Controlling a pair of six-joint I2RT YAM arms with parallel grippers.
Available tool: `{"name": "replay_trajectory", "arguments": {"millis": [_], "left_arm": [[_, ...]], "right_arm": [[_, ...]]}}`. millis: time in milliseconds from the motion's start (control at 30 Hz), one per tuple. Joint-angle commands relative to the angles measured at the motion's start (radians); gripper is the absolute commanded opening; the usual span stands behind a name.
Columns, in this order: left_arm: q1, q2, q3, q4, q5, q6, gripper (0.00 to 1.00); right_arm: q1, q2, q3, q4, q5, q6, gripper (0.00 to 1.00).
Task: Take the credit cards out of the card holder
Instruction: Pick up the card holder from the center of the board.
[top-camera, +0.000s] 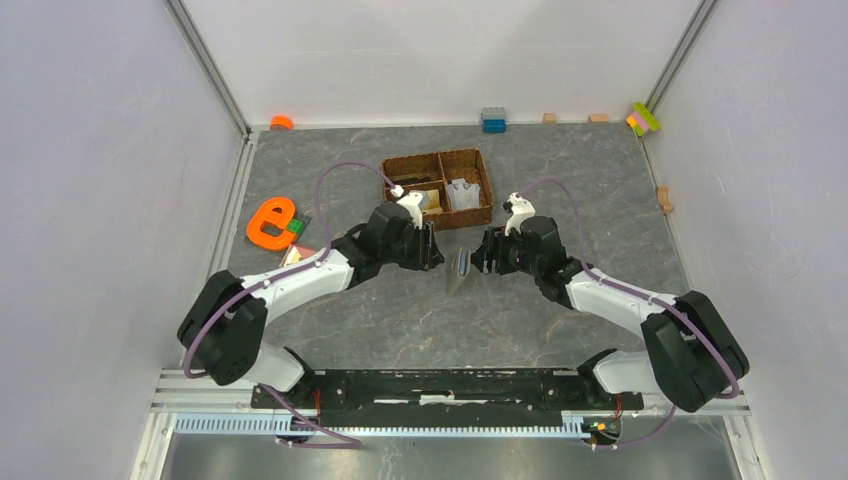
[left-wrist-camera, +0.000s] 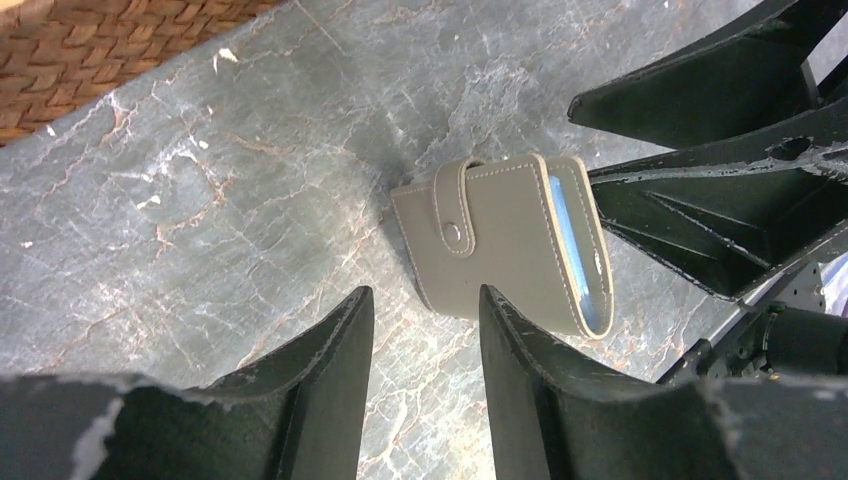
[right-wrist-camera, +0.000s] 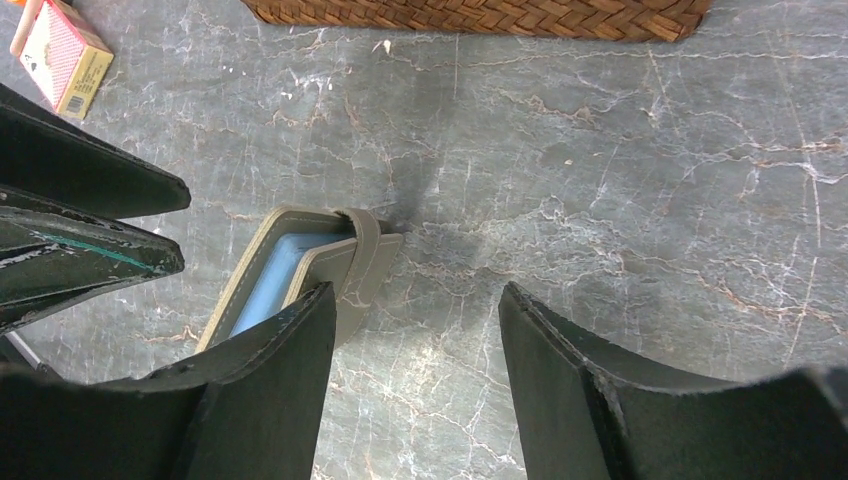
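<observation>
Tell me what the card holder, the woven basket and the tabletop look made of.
Card holder: matte grey-olive leather or imitation, judging by stitched edges and snap tab. Basket: brown woven fibre, perhaps rattan or paper cord; plaited strands show. Tabletop: grey stone-look surface with pale veins, possibly only printed.

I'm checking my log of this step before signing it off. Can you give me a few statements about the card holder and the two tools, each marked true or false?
1. The card holder has its strap snapped shut. True.
2. The left tool is shut on the card holder. False: its fingers stand apart, and the holder lies beyond their tips.
3. The card holder sits in the basket. False: it is on the table, between the left tool and the right tool.
4. The basket is farther from the arm bases than the card holder. True.
</observation>
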Motion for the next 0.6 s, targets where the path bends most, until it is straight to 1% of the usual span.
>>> {"name": "replay_trajectory", "arguments": {"millis": [0, 167, 333, 433, 567], "left_arm": [[-0.002, 0.021, 0.073, -0.072, -0.023, 0.038, 0.51], [-0.003, 0.076, 0.096, -0.092, -0.015, 0.068, 0.55], [-0.015, 0.14, 0.123, -0.071, 0.069, 0.075, 0.57], [-0.017, 0.169, 0.117, -0.005, 0.158, 0.082, 0.57], [-0.016, 0.213, 0.128, 0.034, 0.208, 0.079, 0.57]], "right_arm": [[-0.003, 0.016, 0.01, 0.036, -0.036, 0.004, 0.66], [-0.003, 0.043, 0.016, 0.043, -0.063, 0.006, 0.66], [-0.003, 0.059, 0.021, 0.041, -0.068, 0.003, 0.66], [-0.003, 0.064, 0.025, 0.038, -0.07, 0.002, 0.66], [-0.003, 0.079, 0.027, 0.042, -0.08, 0.002, 0.67]]}}
